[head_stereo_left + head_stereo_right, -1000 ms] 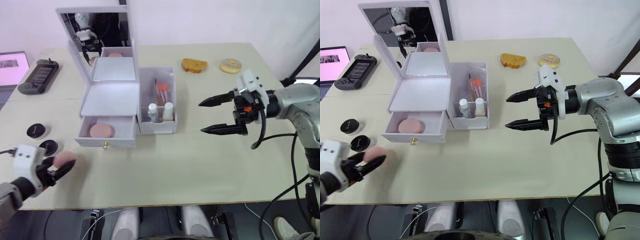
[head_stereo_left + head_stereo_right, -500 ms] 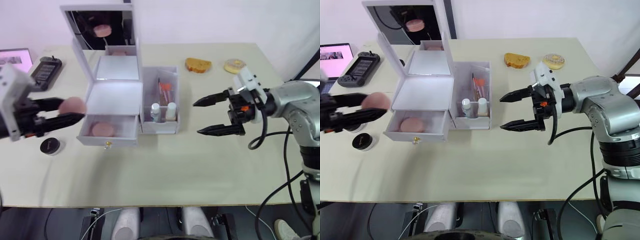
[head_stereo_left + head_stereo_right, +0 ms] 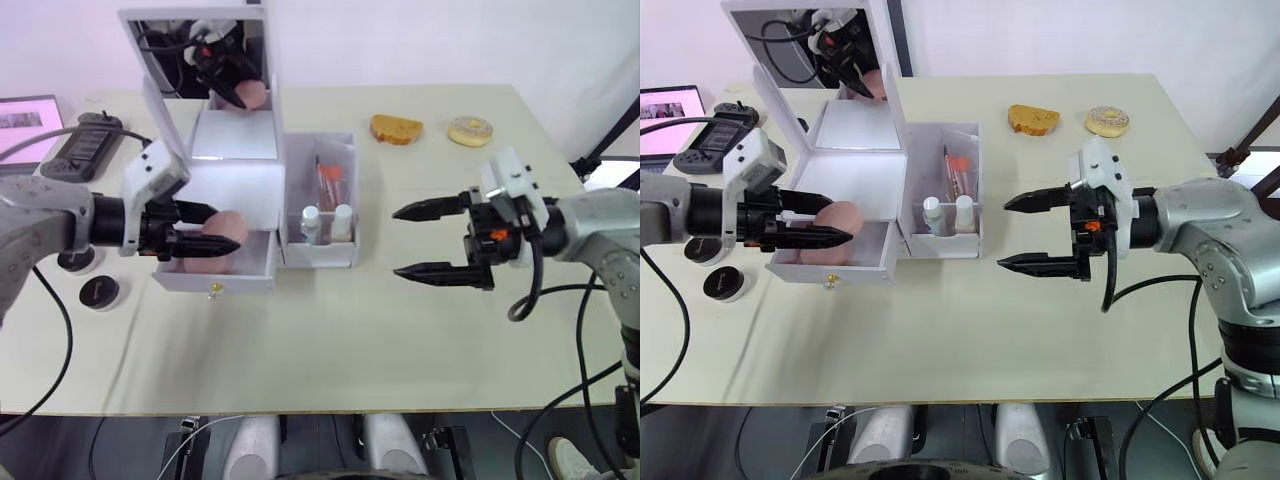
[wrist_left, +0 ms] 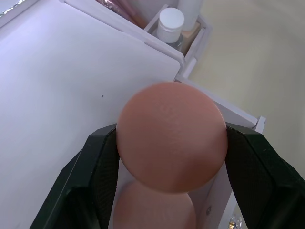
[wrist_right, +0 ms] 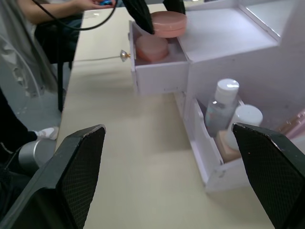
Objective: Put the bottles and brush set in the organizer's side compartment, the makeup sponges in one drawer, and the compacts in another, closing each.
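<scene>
The white organizer (image 3: pixel 235 185) stands at the back left with its mirror lid (image 3: pixel 165 55) up and one drawer (image 3: pixel 215 272) pulled open. My left gripper (image 3: pixel 225 234) is shut on a pink makeup sponge (image 4: pixel 171 136), held just above that drawer, where a second sponge (image 5: pixel 152 47) lies. Two white-capped bottles (image 3: pixel 311 222) and the brush set (image 3: pixel 325 182) sit in the side compartment (image 3: pixel 318 256). Two black compacts (image 3: pixel 100 291) (image 3: pixel 700 250) rest on the table left of the organizer. My right gripper (image 3: pixel 396 241) hangs open and empty to the right of the organizer.
A game controller (image 3: pixel 82 148) and a laptop (image 3: pixel 25 112) lie at the back left. A piece of bread (image 3: pixel 396 130) and a donut (image 3: pixel 467 131) sit at the back right. A person's arm (image 5: pixel 62 7) shows beyond the table's left end.
My left gripper has carried the sponge from the table's front left corner up and across to just above the open drawer. The right gripper has stayed open in about the same place.
</scene>
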